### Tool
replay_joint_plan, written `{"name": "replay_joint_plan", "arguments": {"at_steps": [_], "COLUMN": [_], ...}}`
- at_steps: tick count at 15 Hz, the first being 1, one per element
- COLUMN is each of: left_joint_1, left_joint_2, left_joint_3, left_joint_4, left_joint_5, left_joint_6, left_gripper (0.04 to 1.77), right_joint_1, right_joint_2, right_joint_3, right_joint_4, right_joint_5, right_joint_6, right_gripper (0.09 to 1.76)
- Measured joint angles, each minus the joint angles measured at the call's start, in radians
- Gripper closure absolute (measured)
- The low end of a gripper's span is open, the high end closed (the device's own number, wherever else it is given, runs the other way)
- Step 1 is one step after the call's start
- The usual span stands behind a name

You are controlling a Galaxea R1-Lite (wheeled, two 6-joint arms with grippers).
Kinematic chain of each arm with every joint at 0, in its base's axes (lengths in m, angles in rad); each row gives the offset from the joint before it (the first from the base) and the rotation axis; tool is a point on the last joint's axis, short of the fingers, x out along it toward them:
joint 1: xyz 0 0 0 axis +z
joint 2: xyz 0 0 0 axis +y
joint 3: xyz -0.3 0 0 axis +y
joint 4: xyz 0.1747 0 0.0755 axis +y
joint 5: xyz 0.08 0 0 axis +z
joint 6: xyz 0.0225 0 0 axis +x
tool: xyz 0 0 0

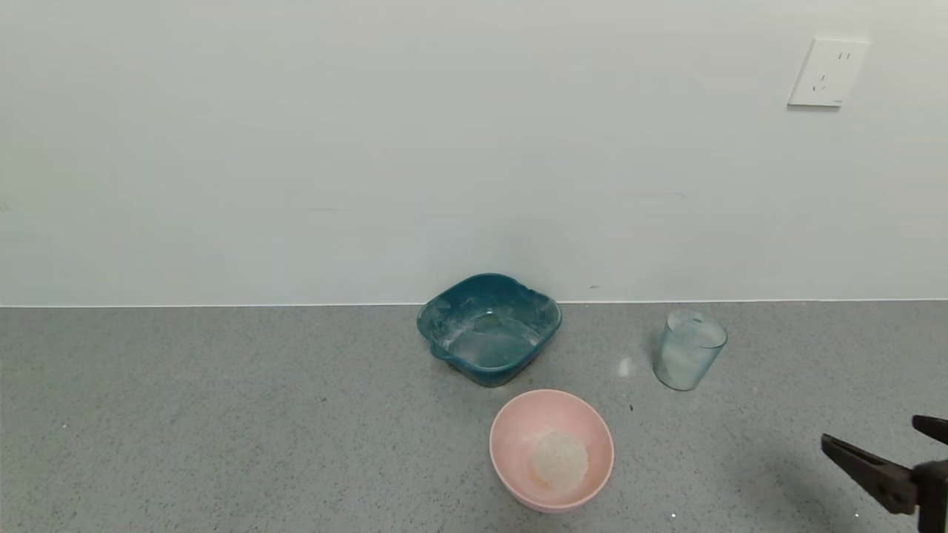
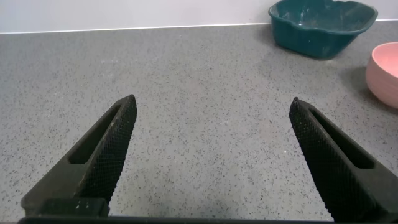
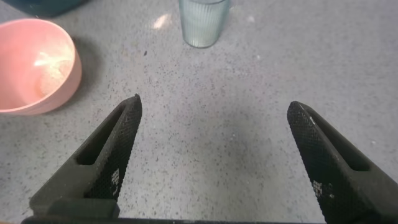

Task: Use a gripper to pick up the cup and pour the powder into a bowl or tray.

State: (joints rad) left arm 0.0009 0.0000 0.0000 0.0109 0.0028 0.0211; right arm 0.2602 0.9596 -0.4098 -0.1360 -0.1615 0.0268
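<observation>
— Jaws, both arms?
— Right gripper (image 1: 885,444): spread wide, empty, high at near right. Left gripper (image 2: 211,155): spread wide, seen only by its wrist camera.
— Items?
— Cup (image 1: 689,349) upright, far right. Pink bowl (image 1: 552,449) holding powder (image 1: 561,459), centre-near. Teal tray (image 1: 489,328) by the wall.
— Room?
— Bare worktop (image 1: 222,414) between right gripper and cup.

You have bare counter (image 1: 222,422) across the whole left half of the head view. At centre the teal tray (image 1: 489,329) sits against the wall, with the pink bowl (image 1: 552,449) just below it and only a narrow gap between them. The cup (image 1: 689,349) stands alone right of centre. From the right gripper (image 1: 885,444), spread wide at the lower right edge, the counter up to the cup lies open, with the bowl off to the left.
</observation>
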Motion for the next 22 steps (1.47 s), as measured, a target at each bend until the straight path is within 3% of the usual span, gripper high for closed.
{"name": "replay_joint_plan", "arguments": {"at_steps": [4, 7, 12, 17, 22], "left_joint_1": [0.0, 0.0, 0.0, 0.0, 0.0], "left_joint_2": [0.0, 0.0, 0.0, 0.0, 0.0], "left_joint_3": [0.0, 0.0, 0.0, 0.0, 0.0], "left_joint_4": [0.0, 0.0, 0.0, 0.0, 0.0], "left_joint_5": [0.0, 0.0, 0.0, 0.0, 0.0], "left_joint_6": [0.0, 0.0, 0.0, 0.0, 0.0], "left_gripper": [0.05, 0.05, 0.05, 0.05, 0.05], "right_joint_1": [-0.023, -0.096, -0.242, -0.255, -0.261], "right_joint_2": [-0.275, -0.412, -0.583, -0.764, -0.92], "right_joint_3": [-0.025, -0.067, -0.067, -0.024, 0.111], "right_joint_4": [0.165, 0.266, 0.31, 0.349, 0.318], "right_joint_5": [-0.013, -0.058, -0.053, -0.019, 0.03], "right_joint_6": [0.01, 0.008, 0.003, 0.006, 0.006], "right_gripper": [0.15, 0.15, 0.15, 0.15, 0.15]}}
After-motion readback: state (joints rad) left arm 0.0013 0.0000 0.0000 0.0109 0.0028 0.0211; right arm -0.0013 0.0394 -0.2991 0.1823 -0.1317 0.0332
